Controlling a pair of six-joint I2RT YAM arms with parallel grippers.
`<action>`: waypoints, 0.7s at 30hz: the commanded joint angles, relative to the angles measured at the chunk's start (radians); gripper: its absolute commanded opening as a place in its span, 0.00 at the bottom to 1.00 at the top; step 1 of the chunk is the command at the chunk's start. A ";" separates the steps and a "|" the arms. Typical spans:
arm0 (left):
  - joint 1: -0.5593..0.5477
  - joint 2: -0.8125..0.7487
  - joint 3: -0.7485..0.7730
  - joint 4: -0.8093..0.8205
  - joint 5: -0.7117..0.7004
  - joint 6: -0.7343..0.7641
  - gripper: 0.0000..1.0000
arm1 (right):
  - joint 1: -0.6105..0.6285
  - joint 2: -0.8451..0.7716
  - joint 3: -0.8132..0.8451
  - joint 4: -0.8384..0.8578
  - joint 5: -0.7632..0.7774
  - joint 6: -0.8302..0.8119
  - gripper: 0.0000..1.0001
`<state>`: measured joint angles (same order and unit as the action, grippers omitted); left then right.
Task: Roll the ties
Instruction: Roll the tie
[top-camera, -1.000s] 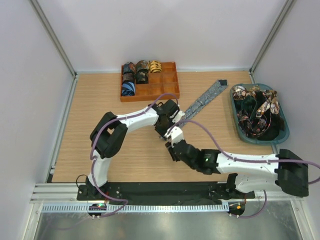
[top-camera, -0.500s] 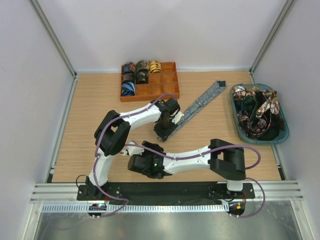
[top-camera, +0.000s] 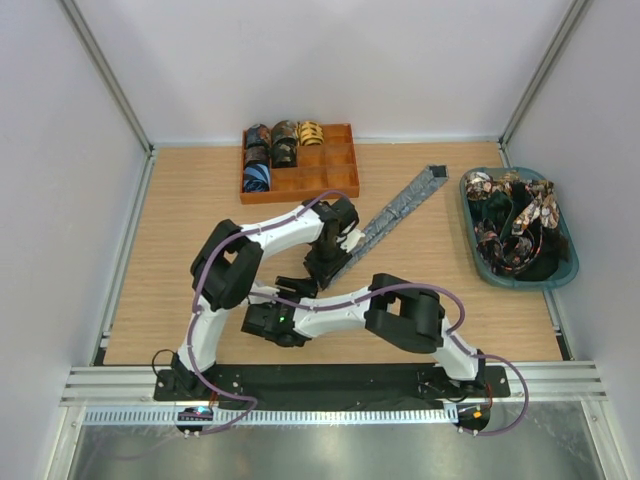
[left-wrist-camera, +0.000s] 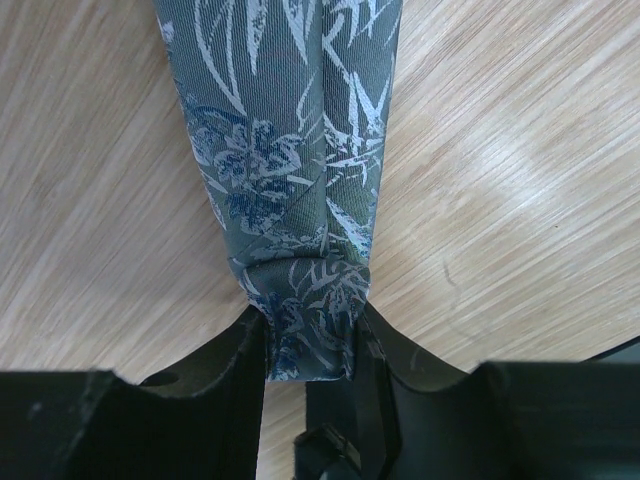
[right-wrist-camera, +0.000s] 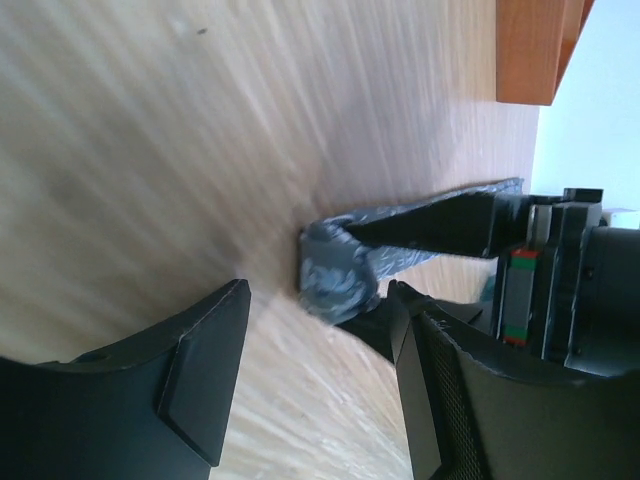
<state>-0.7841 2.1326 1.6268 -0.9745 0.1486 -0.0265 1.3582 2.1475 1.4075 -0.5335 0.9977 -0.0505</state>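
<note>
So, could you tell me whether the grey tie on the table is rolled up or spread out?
Mostly spread: the tie has only its near end rolled, pinched in the left tool; the rest lies flat.

A light wooden surface (top-camera: 190, 230) lies inside white wall panels (top-camera: 330, 60). An orange divided tray (top-camera: 340, 157) sits at its far edge, left of centre. A teal oval bin (top-camera: 525, 283) rests at the right side, well apart from the tray. A black strip (top-camera: 330, 385) runs along the near edge.
</note>
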 joint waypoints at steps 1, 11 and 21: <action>0.003 0.049 0.011 -0.070 0.028 -0.004 0.29 | -0.031 0.026 0.038 -0.019 0.015 -0.023 0.65; 0.005 0.050 0.031 -0.099 0.014 -0.006 0.29 | -0.062 0.066 0.056 -0.059 -0.068 -0.015 0.59; 0.003 0.050 0.048 -0.128 -0.012 -0.006 0.29 | -0.085 0.121 0.054 -0.134 -0.091 0.047 0.42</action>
<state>-0.7834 2.1593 1.6665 -1.0382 0.1490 -0.0284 1.2980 2.2147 1.4723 -0.5961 0.9882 -0.0521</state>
